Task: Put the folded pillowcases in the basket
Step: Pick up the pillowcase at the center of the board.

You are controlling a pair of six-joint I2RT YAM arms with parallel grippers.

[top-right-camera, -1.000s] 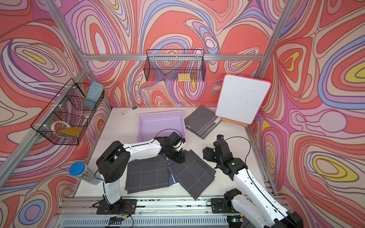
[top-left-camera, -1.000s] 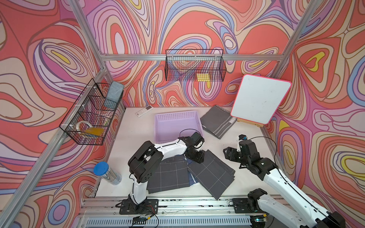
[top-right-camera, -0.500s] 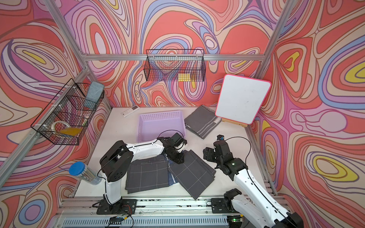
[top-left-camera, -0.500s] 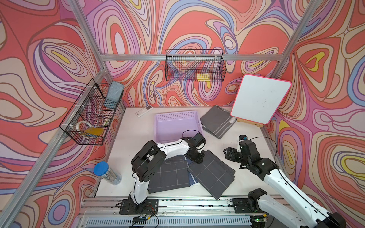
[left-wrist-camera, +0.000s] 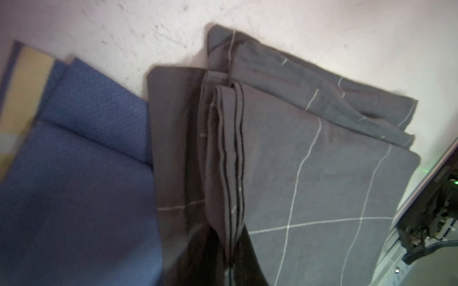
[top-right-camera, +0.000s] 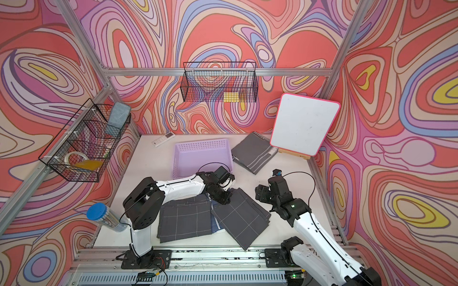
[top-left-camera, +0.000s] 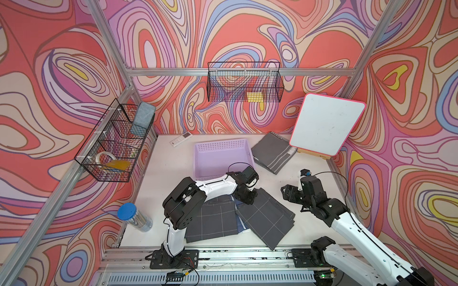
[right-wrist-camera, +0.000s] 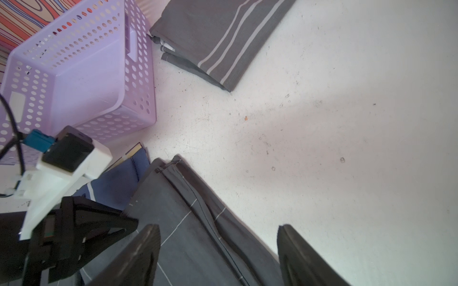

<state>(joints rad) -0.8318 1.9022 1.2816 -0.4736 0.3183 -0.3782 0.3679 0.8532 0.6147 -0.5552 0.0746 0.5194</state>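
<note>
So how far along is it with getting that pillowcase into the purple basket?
Early. Done: nothing yet; the basket is empty. In hand: the left gripper is shut on the edge of the tilted grey checked pillowcase, which lies on the table. The right gripper is open beside it. To do: lifting it, carrying it over, and letting go.

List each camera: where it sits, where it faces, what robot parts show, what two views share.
Top views: overhead at the front, looking down toward the back wall; left arm and right arm show in both.
Left wrist: on the left arm, close above the checked pillowcase; left gripper shut, pinching its fold.
Right wrist: on the right arm, facing the lavender basket; right gripper open, plus the left arm's wrist.
Shared: both wrist views see the checked pillowcase and blue cloth.
</note>
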